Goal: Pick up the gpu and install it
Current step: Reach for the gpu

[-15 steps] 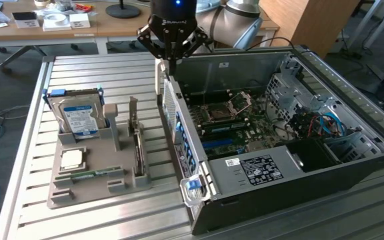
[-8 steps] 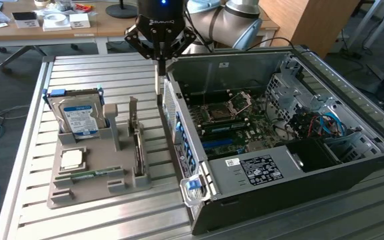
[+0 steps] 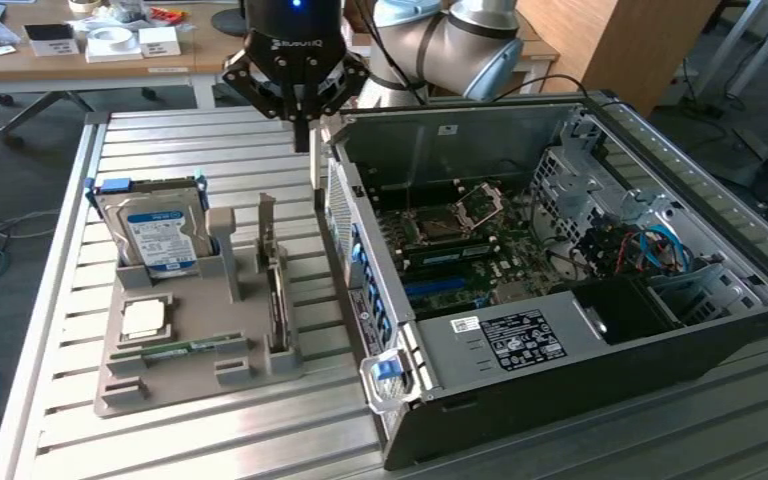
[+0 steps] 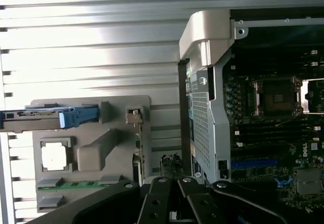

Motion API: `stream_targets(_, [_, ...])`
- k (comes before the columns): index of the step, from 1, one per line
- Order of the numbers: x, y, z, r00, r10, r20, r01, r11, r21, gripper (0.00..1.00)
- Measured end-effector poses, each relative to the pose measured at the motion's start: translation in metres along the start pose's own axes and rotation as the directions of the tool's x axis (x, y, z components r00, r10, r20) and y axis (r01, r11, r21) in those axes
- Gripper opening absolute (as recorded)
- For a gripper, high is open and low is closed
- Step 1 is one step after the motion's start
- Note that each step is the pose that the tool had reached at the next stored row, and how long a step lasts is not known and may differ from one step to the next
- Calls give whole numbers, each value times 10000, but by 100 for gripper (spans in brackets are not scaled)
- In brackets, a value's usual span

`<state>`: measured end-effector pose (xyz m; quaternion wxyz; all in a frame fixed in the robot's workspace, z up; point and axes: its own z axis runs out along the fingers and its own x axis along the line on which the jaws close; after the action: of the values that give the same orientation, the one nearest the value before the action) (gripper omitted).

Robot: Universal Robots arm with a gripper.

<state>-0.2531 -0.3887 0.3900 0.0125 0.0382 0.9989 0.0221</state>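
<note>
In the lower left of the exterior view, a grey moulded tray [image 3: 137, 395] on the ribbed metal table [image 3: 184, 160] holds the gpu [image 3: 275, 285], thin and upright on edge, beside a labelled hard drive [image 3: 160, 235]. Upper centre, the black hand [image 3: 301, 140] hangs pressed together, empty.

Beside the computer case [image 3: 558, 405], the gpu [image 3: 275, 290] stands edge-on in the grey holder [image 3: 184, 385] so its faces cannot be made out, the gripper [image 4: 176, 183] covers one end of it in the wrist view, and the print on the case's label [image 3: 519, 340] is too small to read.
</note>
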Motion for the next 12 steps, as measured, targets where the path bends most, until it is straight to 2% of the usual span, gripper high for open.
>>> stream_targets(8, [212, -12, -2, 10000, 1, 0, -1, 10000, 1, 11])
stream_targets(12, [262, -16, -3, 10000, 1, 0, -1, 10000, 0, 11])
